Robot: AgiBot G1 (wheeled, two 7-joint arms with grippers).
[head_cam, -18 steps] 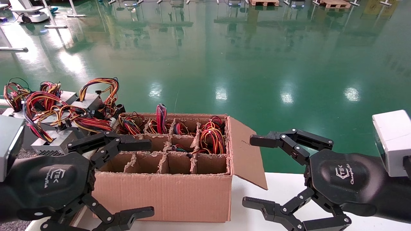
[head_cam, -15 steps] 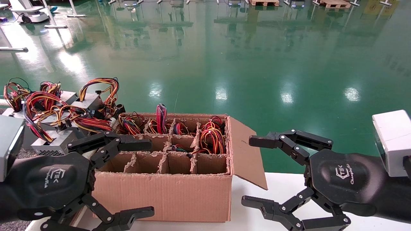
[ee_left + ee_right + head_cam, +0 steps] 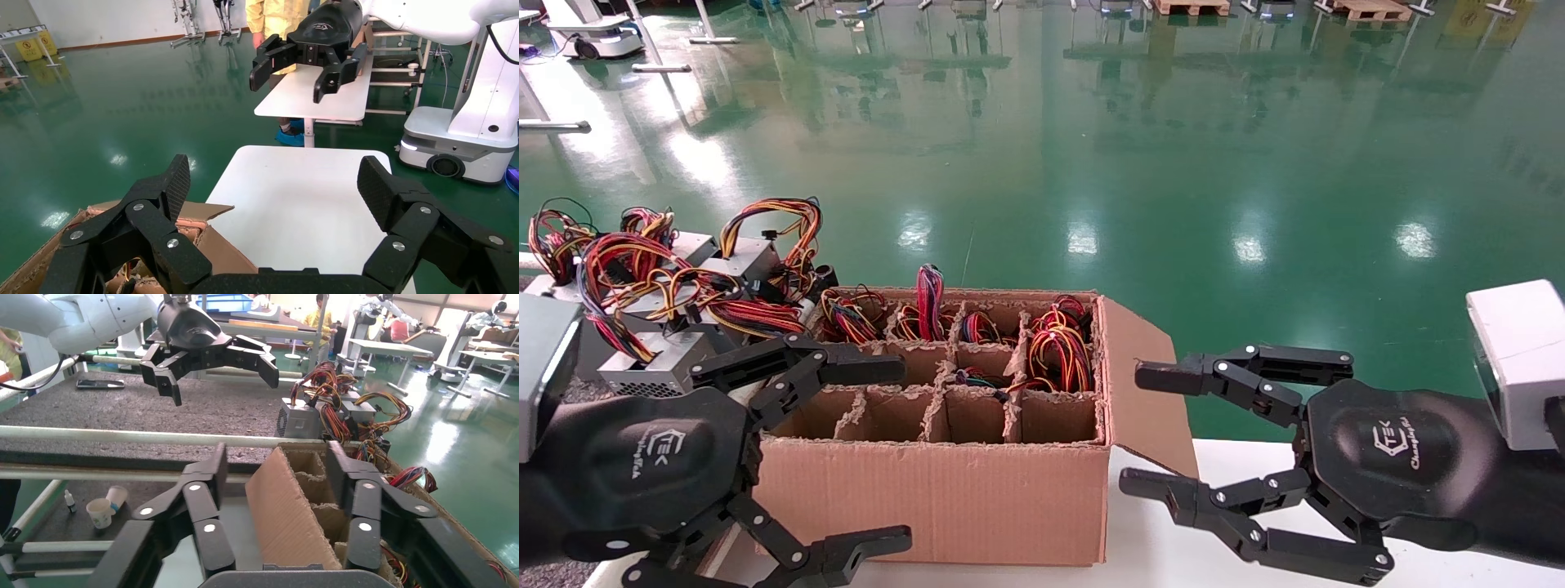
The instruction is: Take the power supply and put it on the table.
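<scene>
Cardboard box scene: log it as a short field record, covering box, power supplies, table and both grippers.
box: open cardboard box with dividers, near cells empty, far cells hold wire bundles
power supplies: several grey units with coloured wires, left of the box
table: dark speckled surface with white rail
left gripper: open, empty, at the box's left end
right gripper: open, empty, by the box's right flap

Grey power supply point(image 3: 654, 371) with coloured wires, on speckled table point(image 3: 122, 407)
</scene>
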